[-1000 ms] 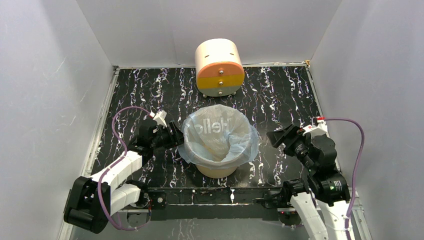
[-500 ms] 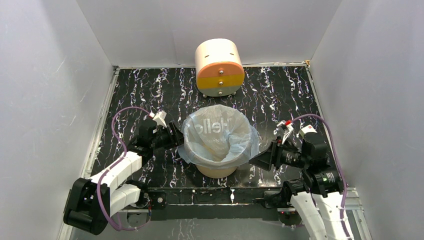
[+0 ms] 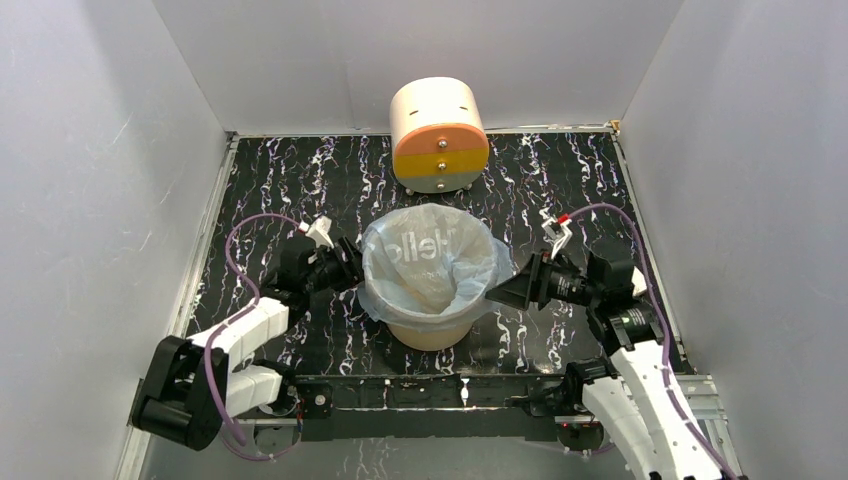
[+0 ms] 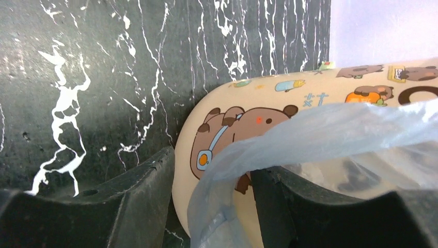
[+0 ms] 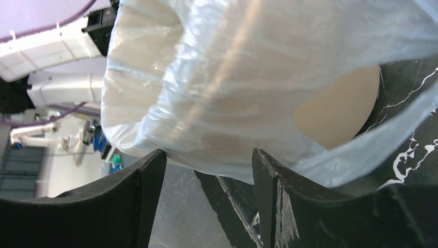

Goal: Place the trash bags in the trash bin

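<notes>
The beige trash bin (image 3: 432,334) stands mid-table with the pale-blue trash bag (image 3: 428,262) spread in its mouth, its hem folded over the rim. My left gripper (image 3: 350,272) is at the bin's left side. In the left wrist view its open jaws (image 4: 212,160) straddle the hanging bag hem (image 4: 320,129), which lies against the bear-printed bin wall (image 4: 222,124). My right gripper (image 3: 497,292) is at the right rim. It is open (image 5: 209,155), with the bag (image 5: 248,77) just beyond its fingertips and bare bin wall (image 5: 335,108) showing under the film.
A cream cylinder with an orange-yellow front and knobs (image 3: 438,135) stands at the back of the black marbled table (image 3: 560,180). White walls close in the left, right and back sides. Purple cables loop off both wrists.
My right arm swung in from the right side to the bin's right rim, and its jaws narrowed a little. The bag's right hem drew inward. The left gripper stayed put.
</notes>
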Tool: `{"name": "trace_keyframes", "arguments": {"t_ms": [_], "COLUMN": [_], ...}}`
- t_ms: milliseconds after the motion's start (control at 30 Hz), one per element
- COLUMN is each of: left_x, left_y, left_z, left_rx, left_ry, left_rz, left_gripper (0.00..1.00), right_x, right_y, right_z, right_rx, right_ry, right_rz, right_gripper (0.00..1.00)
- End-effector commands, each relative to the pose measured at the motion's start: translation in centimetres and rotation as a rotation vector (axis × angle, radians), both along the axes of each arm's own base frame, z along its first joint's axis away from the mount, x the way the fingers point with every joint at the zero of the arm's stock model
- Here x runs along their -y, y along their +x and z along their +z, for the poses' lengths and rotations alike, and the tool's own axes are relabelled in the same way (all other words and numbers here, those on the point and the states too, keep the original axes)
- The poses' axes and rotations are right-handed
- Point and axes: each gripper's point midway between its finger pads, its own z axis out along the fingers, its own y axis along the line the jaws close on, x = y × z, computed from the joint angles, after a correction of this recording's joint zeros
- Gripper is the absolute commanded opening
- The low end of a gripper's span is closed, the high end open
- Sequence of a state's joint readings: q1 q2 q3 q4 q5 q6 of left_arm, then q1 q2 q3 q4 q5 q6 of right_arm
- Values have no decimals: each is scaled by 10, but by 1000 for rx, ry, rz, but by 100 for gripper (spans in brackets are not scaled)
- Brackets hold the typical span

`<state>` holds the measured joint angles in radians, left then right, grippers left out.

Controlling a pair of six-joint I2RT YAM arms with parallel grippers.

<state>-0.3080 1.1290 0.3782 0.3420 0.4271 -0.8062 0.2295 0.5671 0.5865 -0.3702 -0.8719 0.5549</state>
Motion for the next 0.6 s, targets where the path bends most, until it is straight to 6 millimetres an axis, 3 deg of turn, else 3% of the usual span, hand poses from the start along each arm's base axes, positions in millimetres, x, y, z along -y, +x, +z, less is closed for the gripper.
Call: {"name": "trace_keyframes", "arguments": {"t_ms": [0, 200, 367, 433, 567], "left_x": [11, 14, 8, 6, 10], "left_y": [19, 46, 45, 43, 36], "left_z": [19, 23, 16, 17, 19], "left_rx": [51, 62, 53, 72, 90], "left_ry": [-76, -31, 22, 16, -16], "left_rz": [7, 15, 23, 36, 10], "left_gripper": [53, 53, 53, 54, 54], "right_x": [-8, -13, 25, 31, 19], "right_y": [36, 73, 96, 93, 71], "right_z": [5, 4, -11, -15, -22], "right_rx": [50, 15, 32, 50, 1], "right_ry": [22, -11, -240, -271, -227], "right_rz": [-92, -193, -414, -425, -317], "right_gripper": [70, 71, 73, 73, 73]}}
